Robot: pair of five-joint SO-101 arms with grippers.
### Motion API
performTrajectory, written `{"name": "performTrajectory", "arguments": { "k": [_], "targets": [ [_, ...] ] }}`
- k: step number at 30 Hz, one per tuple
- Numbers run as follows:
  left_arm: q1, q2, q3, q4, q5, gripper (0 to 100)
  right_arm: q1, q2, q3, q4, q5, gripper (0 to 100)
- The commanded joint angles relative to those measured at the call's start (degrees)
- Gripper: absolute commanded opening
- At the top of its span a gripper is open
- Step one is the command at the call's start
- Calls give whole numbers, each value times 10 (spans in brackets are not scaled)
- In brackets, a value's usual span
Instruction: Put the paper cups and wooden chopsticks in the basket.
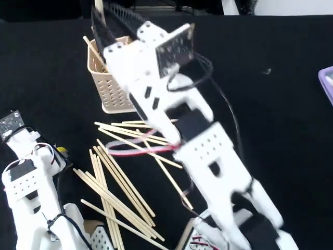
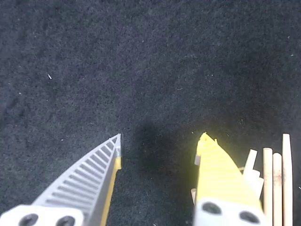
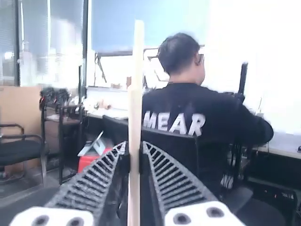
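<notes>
A beige slotted basket (image 1: 106, 86) stands at the back left of the black table, with a chopstick (image 1: 92, 48) leaning out of it. My right gripper (image 1: 101, 21) is raised above the basket, shut on two wooden chopsticks (image 3: 136, 84) that stand upright between its black fingers (image 3: 169, 174). Several loose chopsticks (image 1: 119, 187) lie scattered on the cloth in front of the basket. My left gripper (image 2: 160, 141) is low over bare cloth at the front left, open and holding nothing, with chopstick ends (image 2: 275, 179) just beside its yellow finger (image 2: 218, 174).
The right arm's white body (image 1: 208, 151) stretches diagonally over part of the chopstick pile. A purple object (image 1: 328, 83) sits at the table's right edge. Arm bases and cables occupy the front edge.
</notes>
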Motion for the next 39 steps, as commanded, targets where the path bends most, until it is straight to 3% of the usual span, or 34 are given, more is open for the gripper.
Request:
{"name": "performTrajectory", "arguments": {
  "k": [1,8,13,20,24,27,30,33,36,39],
  "targets": [
    [-3,-7,-10,-8,2,259,12,70,-98,-24,6,11],
    [-5,-7,-10,-7,2,259,33,187,-140,-15,6,11],
    [-4,-7,-10,-7,2,259,40,187,-108,71,6,14],
    [-5,-7,-10,-7,2,259,35,145,-140,230,2,184],
    [-5,-7,-10,-7,2,259,22,58,-172,351,5,164],
    [-5,-7,-10,-7,2,259,11,-24,-160,502,5,132],
    [-4,-7,-10,-7,2,259,-30,-98,-101,651,4,116],
    [-3,-7,-10,-7,2,259,-100,-162,22,724,5,117],
    [-4,-7,-11,-7,2,259,-156,-213,198,692,1,132],
    [-4,-7,-11,-7,2,259,-196,-240,400,566,1,208]
  ]
}}
